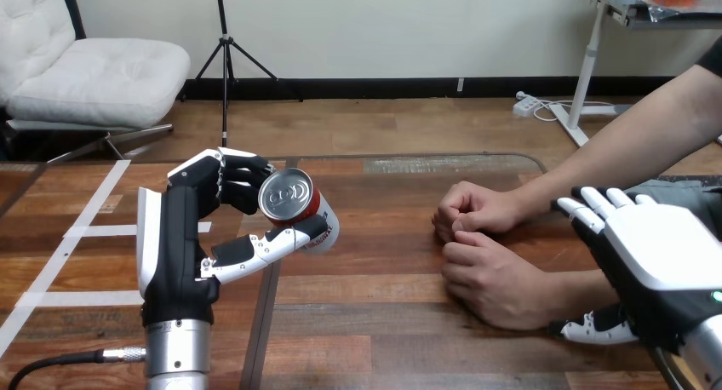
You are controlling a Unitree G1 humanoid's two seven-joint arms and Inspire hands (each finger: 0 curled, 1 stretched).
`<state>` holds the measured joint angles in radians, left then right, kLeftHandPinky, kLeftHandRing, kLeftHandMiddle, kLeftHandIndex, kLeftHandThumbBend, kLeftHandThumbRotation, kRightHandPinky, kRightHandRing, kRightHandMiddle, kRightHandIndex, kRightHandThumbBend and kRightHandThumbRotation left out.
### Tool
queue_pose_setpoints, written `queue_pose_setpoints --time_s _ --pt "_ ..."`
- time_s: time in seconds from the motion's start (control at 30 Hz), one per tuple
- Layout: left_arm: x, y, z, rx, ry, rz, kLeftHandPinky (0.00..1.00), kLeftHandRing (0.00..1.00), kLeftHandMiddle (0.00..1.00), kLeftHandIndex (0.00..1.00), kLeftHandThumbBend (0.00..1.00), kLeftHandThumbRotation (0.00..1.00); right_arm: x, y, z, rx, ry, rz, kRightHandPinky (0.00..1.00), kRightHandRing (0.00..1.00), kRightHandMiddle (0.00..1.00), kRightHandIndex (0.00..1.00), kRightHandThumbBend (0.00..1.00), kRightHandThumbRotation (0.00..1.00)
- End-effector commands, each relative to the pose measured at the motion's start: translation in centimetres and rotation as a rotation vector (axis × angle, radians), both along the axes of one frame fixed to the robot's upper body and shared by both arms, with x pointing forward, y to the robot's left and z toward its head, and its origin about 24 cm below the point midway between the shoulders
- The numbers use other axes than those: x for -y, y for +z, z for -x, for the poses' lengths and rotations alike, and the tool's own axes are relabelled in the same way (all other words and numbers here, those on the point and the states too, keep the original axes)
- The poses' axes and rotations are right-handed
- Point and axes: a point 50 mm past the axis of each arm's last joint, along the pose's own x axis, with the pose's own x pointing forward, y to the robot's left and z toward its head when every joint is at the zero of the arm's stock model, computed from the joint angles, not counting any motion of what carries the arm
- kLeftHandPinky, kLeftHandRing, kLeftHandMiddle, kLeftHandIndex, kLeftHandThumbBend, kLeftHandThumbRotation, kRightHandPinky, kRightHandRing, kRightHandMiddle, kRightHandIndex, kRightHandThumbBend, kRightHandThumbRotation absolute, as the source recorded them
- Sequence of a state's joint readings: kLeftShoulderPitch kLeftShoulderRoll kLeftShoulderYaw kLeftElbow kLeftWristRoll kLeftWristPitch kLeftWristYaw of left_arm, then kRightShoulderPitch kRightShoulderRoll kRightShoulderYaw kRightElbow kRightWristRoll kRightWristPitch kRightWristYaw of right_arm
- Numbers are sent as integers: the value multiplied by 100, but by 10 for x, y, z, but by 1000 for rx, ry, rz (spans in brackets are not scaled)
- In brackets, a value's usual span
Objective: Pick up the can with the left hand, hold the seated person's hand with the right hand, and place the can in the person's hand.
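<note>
While the left hand (181,228) clasps it, can (289,197) tilts.

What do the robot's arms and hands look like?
The left forearm is a silver cylinder. The left hand is black with a white side shell and a white jointed thumb. The right hand has a broad white back shell over black, white fingers and a small green light.

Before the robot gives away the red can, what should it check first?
1. Grip of left hand on red metal can with silver top: ok.
2. Is the can upright: not ok, it tilts.
3. The person's hands open: not ok, both closed.
4. Hold of right hand on person's hand: none; it's at the wrist.
5. Bare wooden table between can and hands: ok.
</note>
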<state>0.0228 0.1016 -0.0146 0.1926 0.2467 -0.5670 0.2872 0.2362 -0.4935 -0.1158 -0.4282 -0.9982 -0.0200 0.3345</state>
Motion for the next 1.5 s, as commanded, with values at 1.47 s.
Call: queue_pose_setpoints --time_s 1.47 --pt "-1 26 -11 129 3 19 38 41 44 43 73 0 -1 -2 -52 -181 62 207 99 91 88 84 76 29"
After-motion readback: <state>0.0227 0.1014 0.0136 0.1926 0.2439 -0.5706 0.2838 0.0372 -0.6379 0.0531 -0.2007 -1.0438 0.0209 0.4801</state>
